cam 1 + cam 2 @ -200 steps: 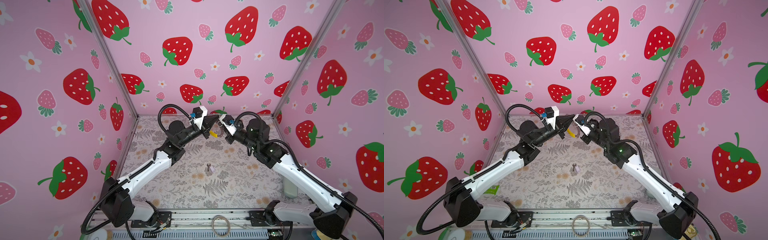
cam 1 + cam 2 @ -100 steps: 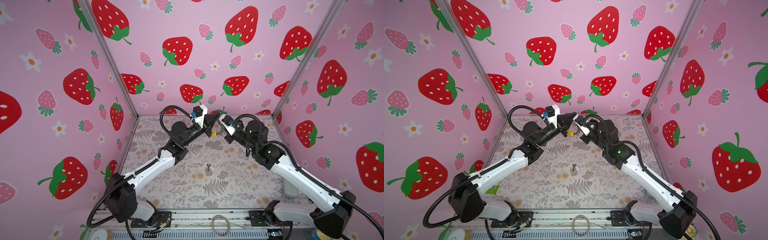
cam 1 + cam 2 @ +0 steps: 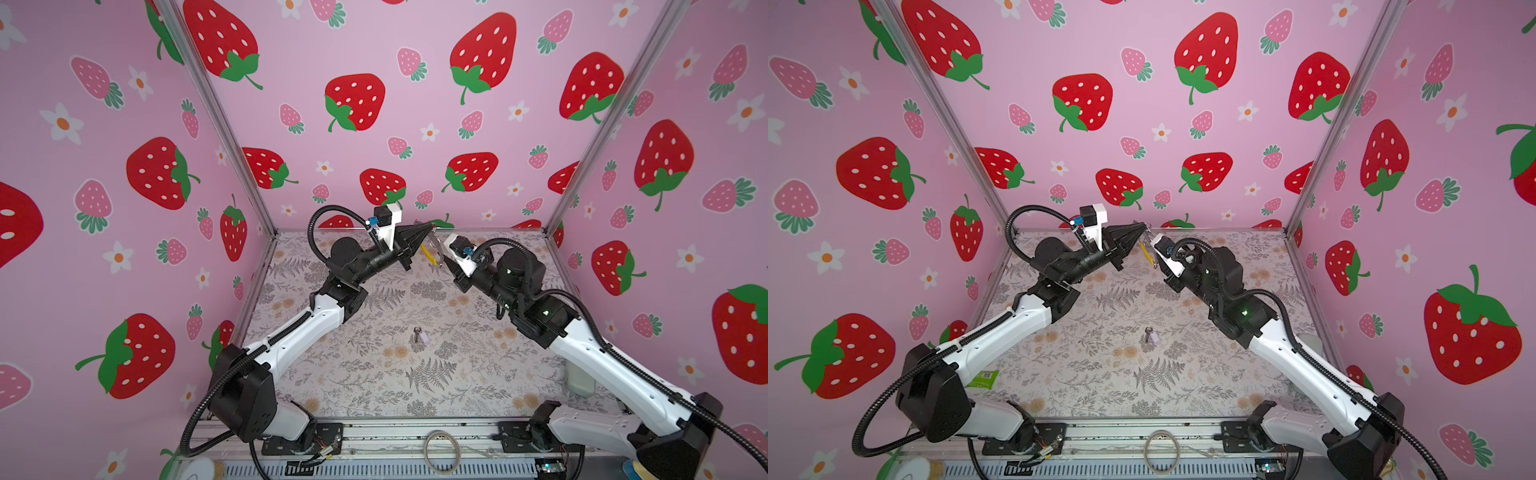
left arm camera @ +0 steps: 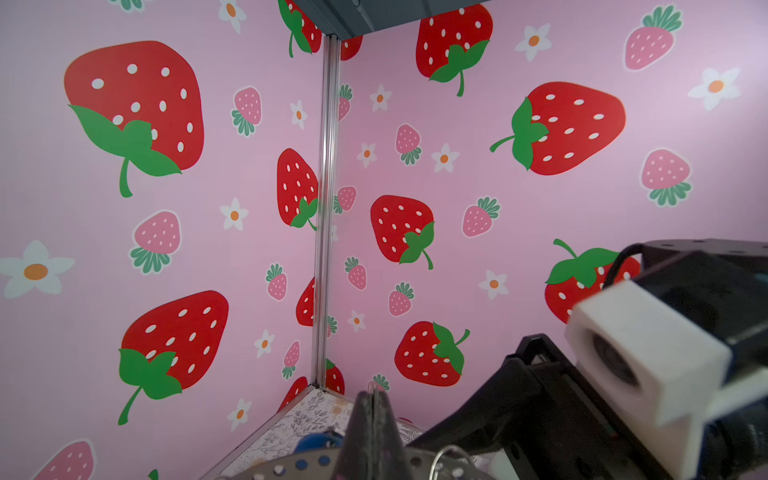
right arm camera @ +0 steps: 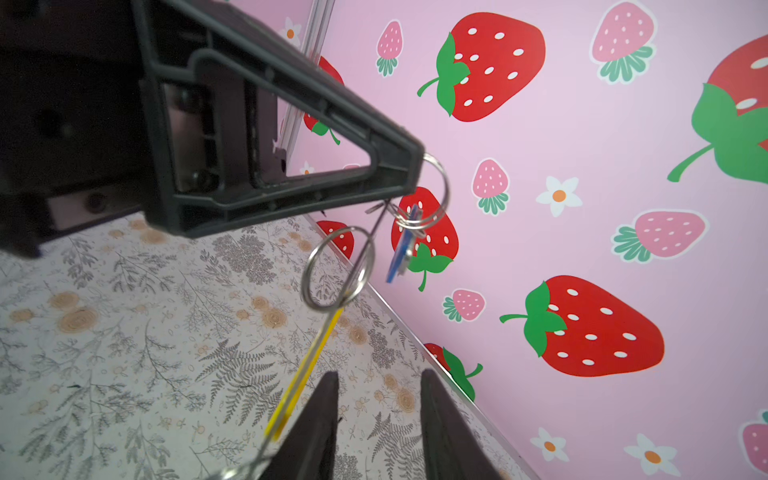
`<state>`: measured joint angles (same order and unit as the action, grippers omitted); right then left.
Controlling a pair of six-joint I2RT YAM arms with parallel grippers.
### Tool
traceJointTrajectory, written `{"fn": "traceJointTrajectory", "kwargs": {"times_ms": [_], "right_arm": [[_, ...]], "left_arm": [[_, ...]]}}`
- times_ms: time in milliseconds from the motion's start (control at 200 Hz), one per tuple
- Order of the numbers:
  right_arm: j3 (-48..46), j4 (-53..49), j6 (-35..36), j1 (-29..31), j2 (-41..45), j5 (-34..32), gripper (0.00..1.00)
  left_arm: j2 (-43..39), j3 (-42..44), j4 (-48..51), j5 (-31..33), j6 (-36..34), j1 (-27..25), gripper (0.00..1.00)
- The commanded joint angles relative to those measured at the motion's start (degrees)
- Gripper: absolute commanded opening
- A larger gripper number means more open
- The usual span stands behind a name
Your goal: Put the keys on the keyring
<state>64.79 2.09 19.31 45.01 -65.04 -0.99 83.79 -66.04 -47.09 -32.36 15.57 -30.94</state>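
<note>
Two white and black robot arms meet in the air over the far middle of a floral-patterned table, inside a booth with pink strawberry walls. The left gripper reaches in from the left, its fingers pressed tight together on a small metal loop of the keyring, which hangs from that tip clear of the table. The keyring shows nearly edge-on in both top views. Its long axis slants from the left gripper's tip down and a little to the right, and its yellow section forms the lower end, pointing at the right gripper. A second loop hangs around the thin grey wire just above the yellow part. The blue-tagged key dangles from the pinched loop with its long axis pointing down. The right gripper sits just below and to the right, its fingers spread apart with nothing between them. The yellow end passes just beside one finger, and it is unclear whether they touch. The lilac-tagged key lies flat on the table near the middle, well apart from both grippers, with its dark shaft running near to far and its tag to the right. A plain pale hoop lies on the near rail.
</note>
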Motion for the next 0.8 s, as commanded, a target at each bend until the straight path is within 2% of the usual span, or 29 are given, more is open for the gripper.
{"fn": "traceJointTrajectory", "kwargs": {"times_ms": [0,235,325,525,795], "right_arm": [[-0.8,0.6,-1.8,-2.3,2.8,0.8,0.38],[0.1,2.2,-8.3,-8.2,4.4,11.2,0.33],[1.3,2.4,-9.9,-9.3,3.9,14.8,0.31],[3.4,1.8,-9.7,-10.1,1.3,16.2,0.3],[3.3,5.1,-13.6,-10.0,-0.8,27.3,0.26]], "left_arm": [[1.8,-3.3,-8.7,-7.7,8.0,1.3,0.0],[5.0,-5.1,-14.4,-12.6,17.0,2.7,0.0],[5.2,-5.2,-14.5,-13.4,17.0,2.7,0.0],[4.9,-5.9,-11.1,-15.6,14.8,2.6,0.0],[5.3,-5.7,-10.0,-15.5,13.1,1.7,0.0]]}}
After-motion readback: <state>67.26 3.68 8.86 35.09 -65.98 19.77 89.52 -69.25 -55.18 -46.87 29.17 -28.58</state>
